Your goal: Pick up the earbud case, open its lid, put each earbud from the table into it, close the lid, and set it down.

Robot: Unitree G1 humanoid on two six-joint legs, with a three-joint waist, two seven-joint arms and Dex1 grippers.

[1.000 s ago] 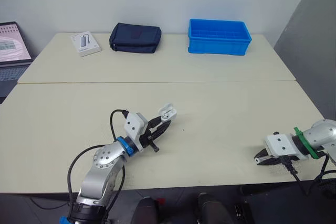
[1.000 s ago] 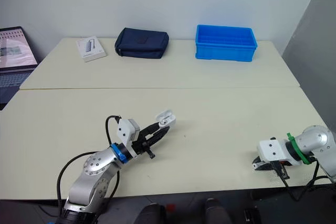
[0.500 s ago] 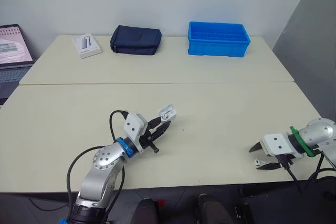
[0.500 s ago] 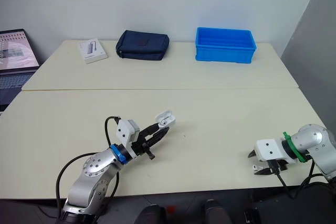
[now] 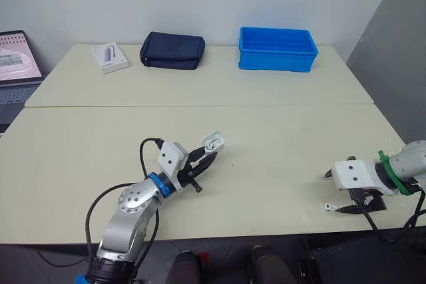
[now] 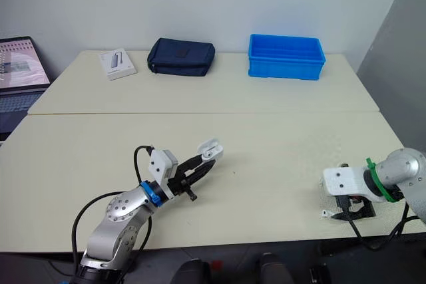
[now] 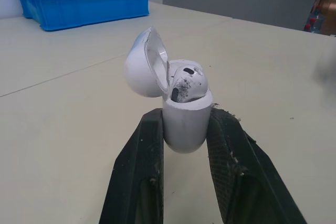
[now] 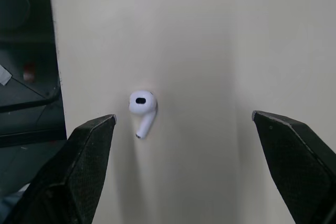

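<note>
A: Head view first. What changed on the right?
B: A second ago the right gripper (image 5: 333,194) had its fingers together at the front edge. Now they're spread wide. A small glossy white loose earbud (image 5: 328,207) lies bare on the matte cream worktop (image 5: 279,131), just beside the lower finger. It isn't held.
A: So no pick?
B: Judging so. It reads as a release or a miss, so the grasp is still to do.
A: Left side?
B: Unmoved. The left gripper (image 5: 208,157) is clamped on the smooth white rounded plastic earbud case (image 5: 213,142), held off the worktop near the middle. The blue ribbed plastic crate (image 5: 277,48) and navy soft fabric pouch (image 5: 172,48) sit at the back, well apart.
A: Left wrist view?
B: Scuffed black fingers pinch the case's base from both sides. The domed lid (image 7: 142,69) is hinged back, open. One seated earbud (image 7: 188,80) is already in, with dark smudges on its shell. The second slot is hard to make out.
A: Right wrist view?
B: The loose earbud lies on its side, stem flat, dark oval port facing the camera. It's between the wide fingers but nearer one, and close to the worktop edge.
A: Risk?
B: It's tiny, slick and rounded. It'll likely skate if one finger touches first, and the edge is right there. The gripper probably needs centring before it closes.
</note>
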